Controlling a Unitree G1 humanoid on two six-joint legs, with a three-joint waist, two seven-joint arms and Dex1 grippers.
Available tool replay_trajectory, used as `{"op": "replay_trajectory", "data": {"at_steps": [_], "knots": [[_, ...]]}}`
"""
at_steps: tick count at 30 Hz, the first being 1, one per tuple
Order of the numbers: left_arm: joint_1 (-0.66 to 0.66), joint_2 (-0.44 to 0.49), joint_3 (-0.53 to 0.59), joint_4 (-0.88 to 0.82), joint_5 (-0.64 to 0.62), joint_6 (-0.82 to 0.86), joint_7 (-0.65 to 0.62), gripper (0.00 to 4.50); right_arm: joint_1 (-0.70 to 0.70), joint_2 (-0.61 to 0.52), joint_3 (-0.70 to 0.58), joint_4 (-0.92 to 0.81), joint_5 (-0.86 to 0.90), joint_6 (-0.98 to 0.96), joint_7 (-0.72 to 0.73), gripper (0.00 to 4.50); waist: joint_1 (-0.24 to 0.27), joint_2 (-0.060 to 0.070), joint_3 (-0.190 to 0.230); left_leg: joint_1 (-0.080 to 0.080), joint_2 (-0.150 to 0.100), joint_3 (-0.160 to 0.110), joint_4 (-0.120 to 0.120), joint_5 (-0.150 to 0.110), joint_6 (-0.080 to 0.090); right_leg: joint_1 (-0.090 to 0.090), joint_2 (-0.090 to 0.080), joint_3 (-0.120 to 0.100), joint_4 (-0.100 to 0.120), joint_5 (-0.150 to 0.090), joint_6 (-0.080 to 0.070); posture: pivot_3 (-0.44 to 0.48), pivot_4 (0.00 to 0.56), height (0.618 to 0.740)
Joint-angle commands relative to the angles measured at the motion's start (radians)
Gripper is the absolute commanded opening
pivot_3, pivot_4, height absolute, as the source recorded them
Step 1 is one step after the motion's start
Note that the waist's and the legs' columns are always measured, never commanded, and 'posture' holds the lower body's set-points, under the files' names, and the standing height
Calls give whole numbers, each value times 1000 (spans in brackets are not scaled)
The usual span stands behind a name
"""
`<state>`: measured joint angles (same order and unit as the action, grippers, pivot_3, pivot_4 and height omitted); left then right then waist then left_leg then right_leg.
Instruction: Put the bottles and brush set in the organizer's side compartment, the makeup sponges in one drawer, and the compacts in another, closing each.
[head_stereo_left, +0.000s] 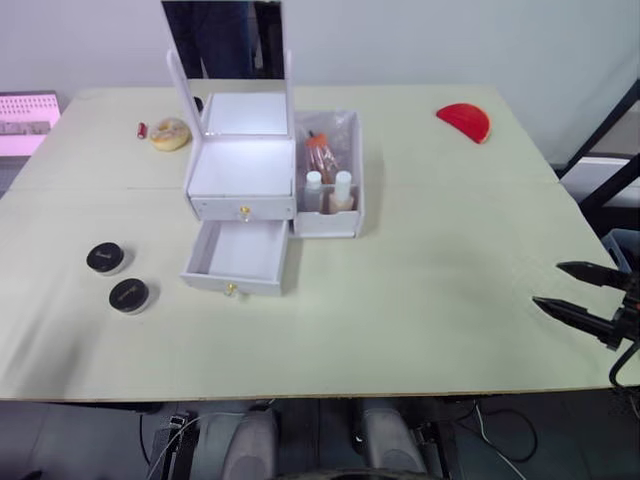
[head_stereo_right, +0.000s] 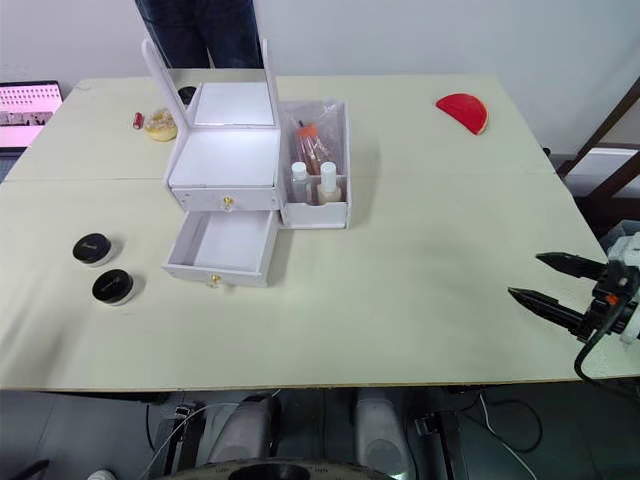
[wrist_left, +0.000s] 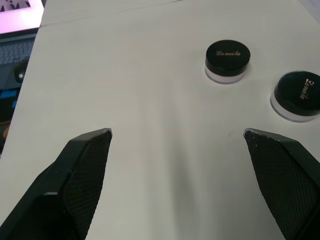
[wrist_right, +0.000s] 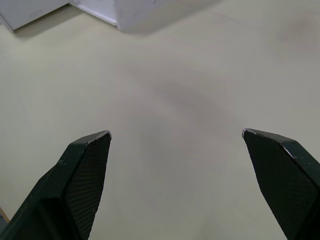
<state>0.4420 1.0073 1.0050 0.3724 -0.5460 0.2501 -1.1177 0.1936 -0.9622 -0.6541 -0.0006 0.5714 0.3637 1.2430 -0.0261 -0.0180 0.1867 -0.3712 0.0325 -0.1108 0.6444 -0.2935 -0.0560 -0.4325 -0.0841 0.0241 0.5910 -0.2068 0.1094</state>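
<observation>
Compacts (wrist_left: 227, 60): two, just ahead of left gripper (wrist_left: 177, 135), fingers apart, empty. Risk: smooth lids slipping out sideways.

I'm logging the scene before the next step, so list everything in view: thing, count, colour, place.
White plastic organizer with mirror lid: 1, white, table centre-left; lid up.
Lower drawer: 1, white, pulled open, looks empty.
Upper drawer: 1, white, shut.
White-capped bottles: 2, in the side compartment.
Brush set in clear bag: 1, orange-tipped, side compartment, behind the bottles.
Round black-lidded compacts: 2, table, left of the lower drawer.
Red half-round sponge: 1, far right of table.
Tan round sponge: 1, far left, behind organizer.
Small red item: 1, beside tan sponge.
Laptop: 1, pink screen, far left edge.
Person: 1, dark clothes, reflected in mirror.
Left gripper: open, near compacts.
Right gripper: open, right table edge.
</observation>
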Motion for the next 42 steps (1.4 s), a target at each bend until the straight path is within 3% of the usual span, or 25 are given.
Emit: {"op": "replay_trajectory", "data": {"at_steps": [1, 7, 11, 16, 20, 28, 34, 42], "knots": [[-22, 21, 6, 8, 15, -29, -10, 4444, -21, 4, -26, -33, 15, -14, -19, 4500, -1, 0, 0, 0, 0, 0, 0, 0, 0, 0, 0, 0, 0, 0, 0, 0, 150, 739], [-44, -6, -12, -39, 22, -24, -9, 4444, -42, 8, 3, -90, 27, 11, -50, 4500, -4, 0, 0, 0, 0, 0, 0, 0, 0, 0, 0, 0, 1, 0, 0, 0, 150, 739], [-9, -106, -38, -268, -27, 54, 33, 4444, -110, 12, 89, -274, 113, 120, -113, 4500, -13, 1, 0, 0, 0, 0, 0, 0, 0, 1, 0, 0, 2, 0, 0, 0, 150, 739], [35, -272, -109, -558, -62, 137, 161, 4444, -308, 22, 262, -423, 173, 218, -217, 4500, -18, 0, 0, 2, 0, 0, 0, 0, 0, 2, 0, 1, 4, 1, -1, 0, 150, 739], [29, -393, -192, -686, -37, 137, 282, 4444, -511, 51, 420, -479, 207, 305, -273, 4500, -13, -1, 0, 2, 0, 0, 1, 0, 0, 2, 0, 1, 4, 1, -1, 0, 150, 739], [-67, -454, -341, -641, 96, 62, 434, 4444, -742, 137, 613, -536, 221, 411, -346, 4500, 17, -1, -1, 2, 0, -2, 1, 0, 1, 2, 2, 0, 4, 4, -6, 0, 150, 739], [-174, -470, -429, -547, 155, 34, 509, 4444, -768, 156, 668, -542, 195, 398, -333, 4500, 13, -2, -2, 2, 0, -2, 2, 0, 0, 3, 2, 0, 4, 4, -6, 0, 150, 739], [-245, -470, -499, -493, 160, 28, 519, 4444, -779, 197, 668, -533, 182, 389, -357, 4500, 11, -2, -2, 4, 0, -2, 2, 1, 1, 3, 2, 0, 6, 5, -6, 0, 150, 739]]}}
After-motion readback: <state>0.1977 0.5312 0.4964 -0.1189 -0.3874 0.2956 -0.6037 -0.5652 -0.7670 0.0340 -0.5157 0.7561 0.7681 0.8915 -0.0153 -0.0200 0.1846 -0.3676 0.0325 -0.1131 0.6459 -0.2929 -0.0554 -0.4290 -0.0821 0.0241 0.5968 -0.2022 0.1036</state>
